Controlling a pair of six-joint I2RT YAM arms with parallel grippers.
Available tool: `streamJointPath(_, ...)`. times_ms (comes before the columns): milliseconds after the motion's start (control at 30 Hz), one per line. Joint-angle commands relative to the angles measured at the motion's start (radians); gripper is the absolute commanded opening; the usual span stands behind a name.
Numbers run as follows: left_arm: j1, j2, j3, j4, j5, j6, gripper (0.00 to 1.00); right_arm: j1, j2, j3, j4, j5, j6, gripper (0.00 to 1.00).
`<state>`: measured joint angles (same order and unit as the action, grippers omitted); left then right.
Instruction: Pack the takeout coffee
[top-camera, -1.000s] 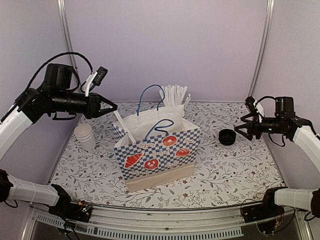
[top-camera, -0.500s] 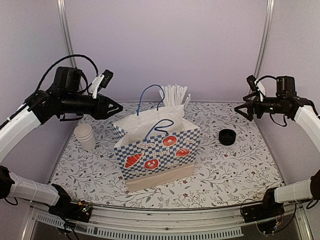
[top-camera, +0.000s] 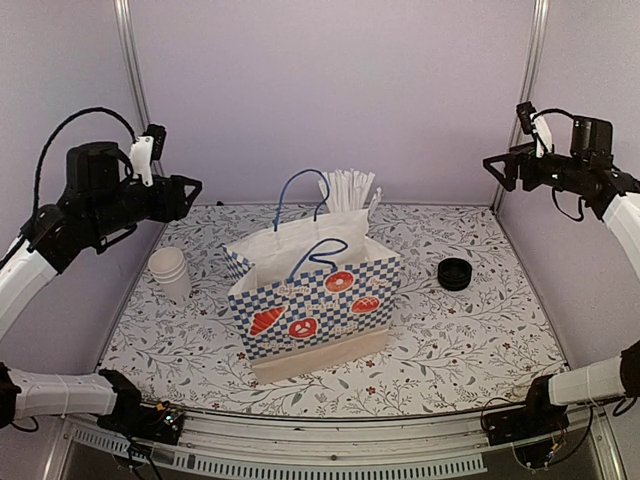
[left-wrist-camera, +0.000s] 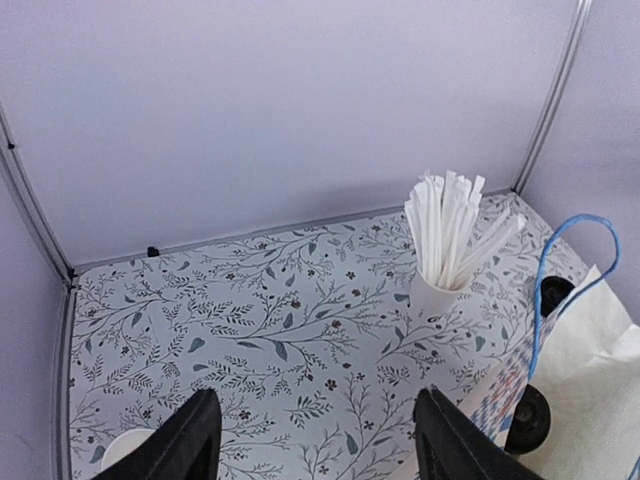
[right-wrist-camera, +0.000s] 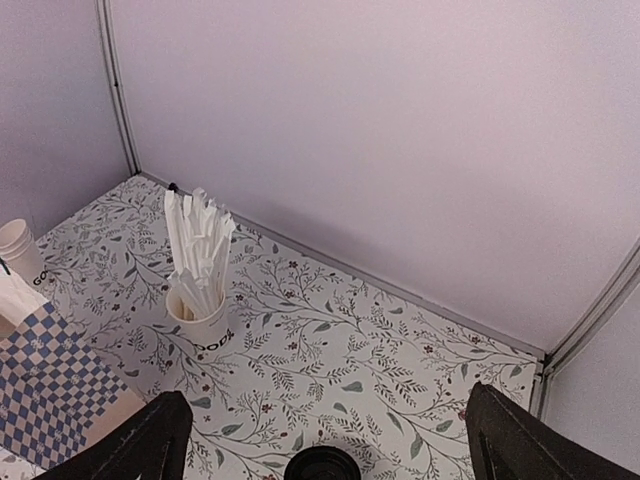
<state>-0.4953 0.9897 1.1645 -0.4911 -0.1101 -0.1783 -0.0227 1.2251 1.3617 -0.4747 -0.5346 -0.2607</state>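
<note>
cup (top-camera: 171, 272) well apart from left fingers (left-wrist-camera: 192, 440)

The white paper cup (top-camera: 170, 272) stands upright and unlidded at the bench's (top-camera: 450, 340) left; its round black lid (top-camera: 455, 273) lies well apart, at the right.

Matt paper bag (top-camera: 315, 300), black lid (top-camera: 455, 273), seemingly plastic
</note>
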Motion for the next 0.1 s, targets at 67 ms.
streamJointPath(67, 0.012, -0.047, -0.036, 0.043, -0.100, -0.012, 0.76, -0.005, -0.095, 0.009, 0.049, 0.005, 0.069, 0.99)
